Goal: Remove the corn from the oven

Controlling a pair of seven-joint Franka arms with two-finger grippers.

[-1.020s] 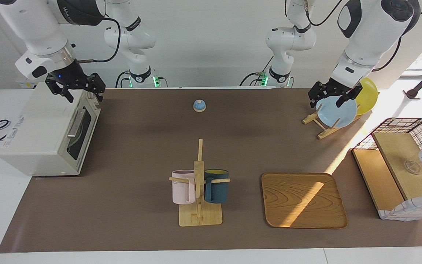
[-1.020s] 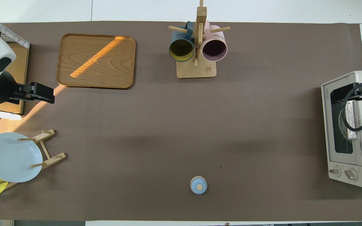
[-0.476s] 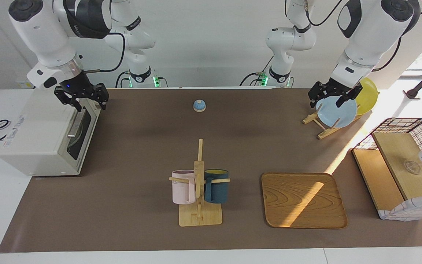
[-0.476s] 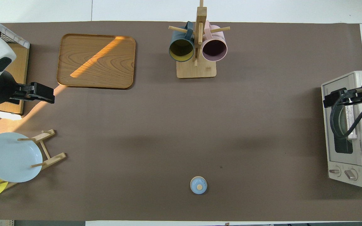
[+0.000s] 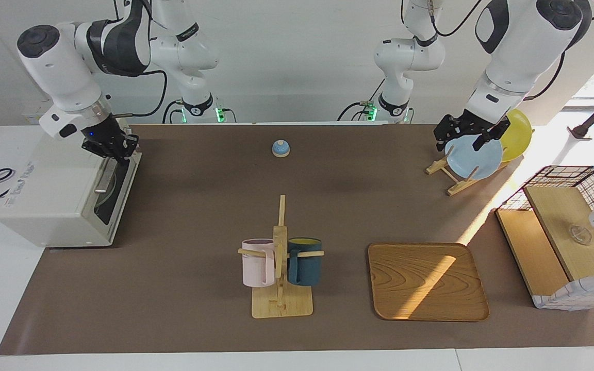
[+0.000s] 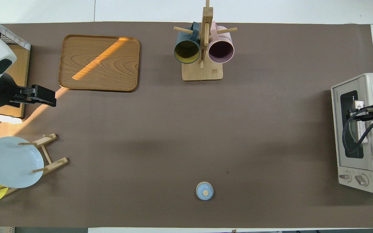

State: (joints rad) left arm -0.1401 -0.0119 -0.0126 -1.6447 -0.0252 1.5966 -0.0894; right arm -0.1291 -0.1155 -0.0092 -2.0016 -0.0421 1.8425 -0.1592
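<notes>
My right gripper [image 5: 113,149] dropped onto toaster oven [image 5: 54,190] door handle [image 5: 105,175], fingers now together on it. Door closed; corn unseen, presumably inside. Risk: grip slips off bar on pull. Left gripper [image 5: 466,138] waits spread over plate rack [image 5: 449,175].

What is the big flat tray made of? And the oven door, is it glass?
The tray looks like wood with a smooth finish: you can see curvy brown grain lines on it. The oven door seems to be dark glass in an off-white frame, probably painted metal, with a shiny metal bar handle. The right gripper is shut at that handle.
</notes>
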